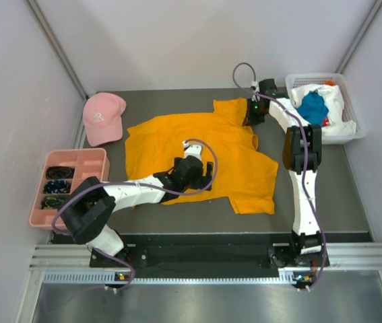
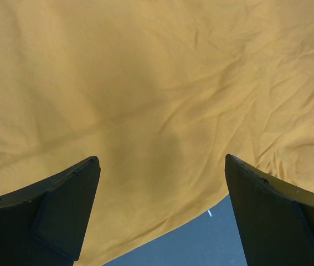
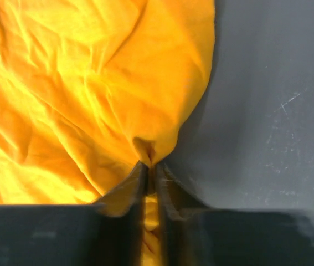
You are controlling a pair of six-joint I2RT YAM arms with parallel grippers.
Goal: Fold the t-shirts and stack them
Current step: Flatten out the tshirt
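The orange-yellow t-shirt lies spread on the dark table and fills most of the left wrist view. My left gripper is open, its jaws wide apart over the shirt's near hem, touching nothing. My right gripper is shut on a bunched corner of the orange-yellow shirt at its far right edge. A teal-blue t-shirt and a white t-shirt lie crumpled in the white basket at the back right.
A pink baseball cap lies at the back left. A pink divided tray with dark items stands at the left edge. Bare dark table shows to the right of the shirt.
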